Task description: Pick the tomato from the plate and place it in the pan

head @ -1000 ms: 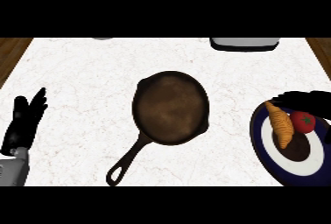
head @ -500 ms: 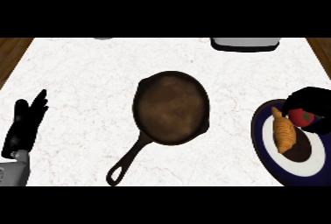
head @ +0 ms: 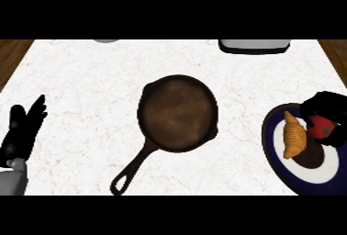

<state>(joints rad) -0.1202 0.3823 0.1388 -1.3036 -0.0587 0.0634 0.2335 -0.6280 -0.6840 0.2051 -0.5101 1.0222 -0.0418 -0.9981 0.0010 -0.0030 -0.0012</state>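
Note:
A red tomato (head: 321, 128) with a green stem sits on the blue-rimmed white plate (head: 278, 151) at the right edge. My right hand (head: 328, 106) is over the plate, its black fingers curled round the tomato from above and behind. A golden croissant (head: 295, 136) lies on the plate just left of the tomato. The dark cast-iron pan (head: 179, 112) rests in the middle of the white marble counter, handle pointing toward the lower left. My left hand (head: 21, 131) rests open at the left edge, fingers up.
A grey container (head: 254, 45) stands at the counter's back edge right of centre, and a small grey object (head: 106, 41) shows at the back left. Wooden floor shows beyond the counter's left and right edges.
My right hand has drawn rightward and closed over the tomato, partly covering it. The croissant has shifted slightly on the plate. The left hand and pan are unmoved.

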